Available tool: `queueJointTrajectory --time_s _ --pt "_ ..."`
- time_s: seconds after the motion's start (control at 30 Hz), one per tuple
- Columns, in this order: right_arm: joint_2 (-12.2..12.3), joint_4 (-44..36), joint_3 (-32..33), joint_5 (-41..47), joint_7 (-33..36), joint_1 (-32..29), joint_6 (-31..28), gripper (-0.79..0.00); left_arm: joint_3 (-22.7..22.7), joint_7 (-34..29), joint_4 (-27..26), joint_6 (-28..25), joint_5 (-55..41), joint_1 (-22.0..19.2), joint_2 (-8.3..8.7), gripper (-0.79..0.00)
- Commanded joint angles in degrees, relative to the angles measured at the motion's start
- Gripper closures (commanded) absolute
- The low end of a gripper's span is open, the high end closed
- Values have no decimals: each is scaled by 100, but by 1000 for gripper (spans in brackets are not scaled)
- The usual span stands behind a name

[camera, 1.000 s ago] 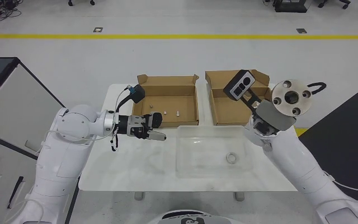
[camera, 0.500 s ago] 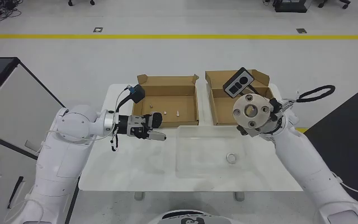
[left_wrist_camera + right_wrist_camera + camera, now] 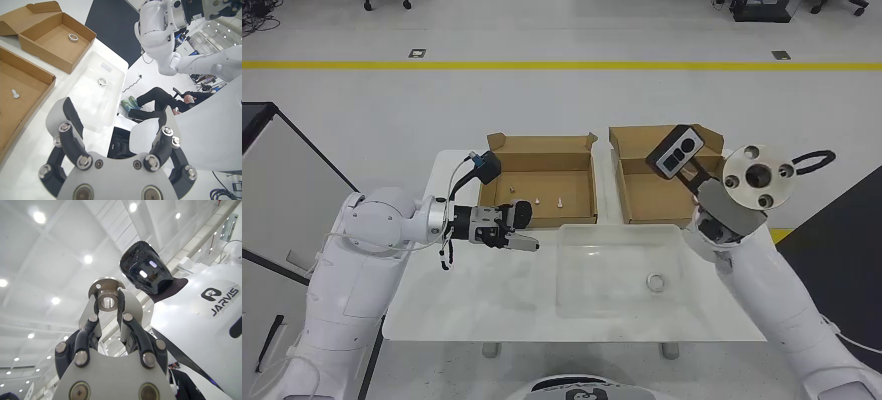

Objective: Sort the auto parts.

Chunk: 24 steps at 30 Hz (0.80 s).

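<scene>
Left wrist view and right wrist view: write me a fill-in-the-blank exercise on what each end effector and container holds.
1. The right end effector is ____ on the flanged bushing.
2. The left end effector is ____ and holds nothing.
3. The clear bin holds ____ metal ring.
4. The hex bolt lies inside a ____ box.
Missing words: shut; open; one; cardboard.

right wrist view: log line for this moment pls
right tool: shut on flanged bushing, raised | left tool: open, empty | clear bin: one ring
</scene>
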Motion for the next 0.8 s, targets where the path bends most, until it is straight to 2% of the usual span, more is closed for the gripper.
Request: queueJointTrajectory --time_s 0.0,0.33,0.77 --pt "-21 -4 21 -17 -14 -4 13 0 0 0 0 0 0 0 0 -785" --pt "-66 16 250 -800 -105 -31 78 0 0 0 0 0 0 0 0 -785" --pt "-72 18 271 -834 -68 -34 74 0 0 0 0 0 0 0 0 -785"
